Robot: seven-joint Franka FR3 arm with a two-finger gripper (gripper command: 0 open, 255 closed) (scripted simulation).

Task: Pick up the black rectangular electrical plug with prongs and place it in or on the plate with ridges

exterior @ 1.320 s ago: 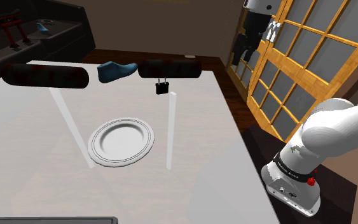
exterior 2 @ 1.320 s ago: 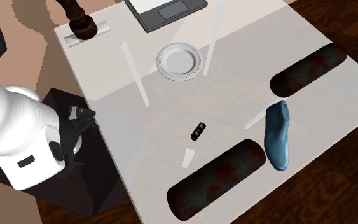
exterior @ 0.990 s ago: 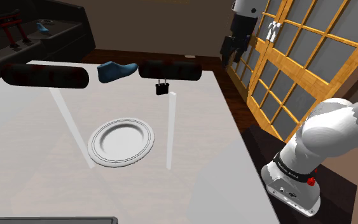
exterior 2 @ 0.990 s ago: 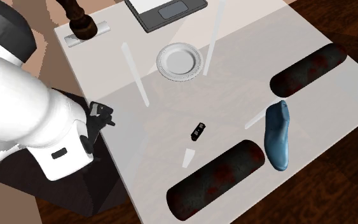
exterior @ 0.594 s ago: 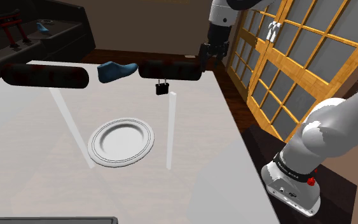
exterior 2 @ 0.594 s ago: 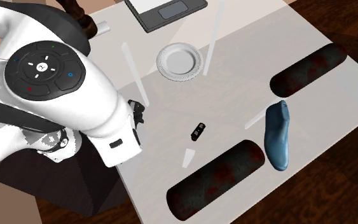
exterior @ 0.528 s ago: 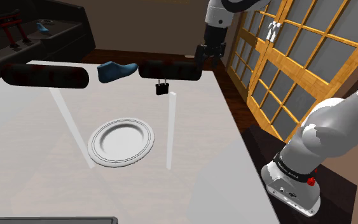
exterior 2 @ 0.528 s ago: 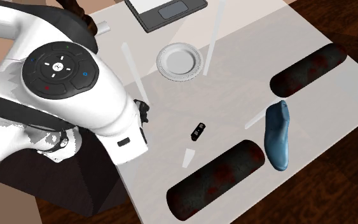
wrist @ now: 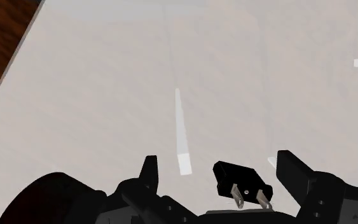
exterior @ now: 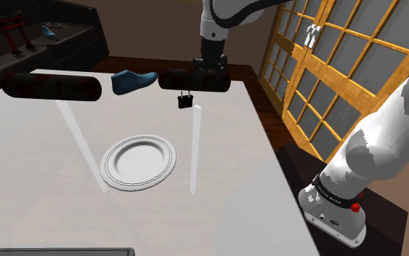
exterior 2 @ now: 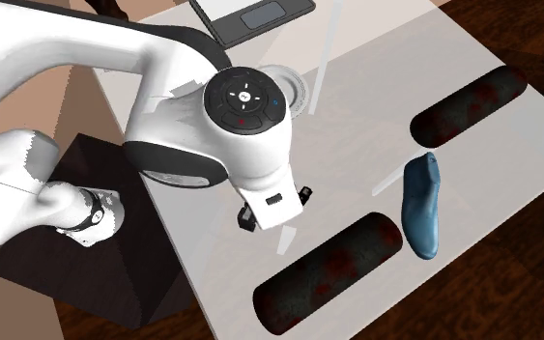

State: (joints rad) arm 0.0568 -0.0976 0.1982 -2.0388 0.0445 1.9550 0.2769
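Hovering claw, shoulder view: we see the claw (exterior: 208, 73) hanging over the bench (exterior: 43, 145) beyond the plate (exterior: 108, 169), its tips lost against a dark roll (exterior: 173, 78).
Plug, shoulder view: the black plug (exterior: 185, 102) sits on the bench beyond the plate, well apart from it, prongs pointing up.
Arm, second exterior view: the white arm (exterior 2: 245, 106) reaches across the plate (exterior 2: 300, 95), leaving a sliver of ridged rim.
Claw, wrist view: the fingers (wrist: 149, 173) are spread wide and touch nothing. The plug (wrist: 240, 181) lies on the bench between them, nearer one finger.
Handling: we judge it small, light and rigid, with a smooth hard shell that may slip.
Hold: we would pinch the body's two long flat sides, clear of the thin prongs (wrist: 247, 197), which could let it twist out.
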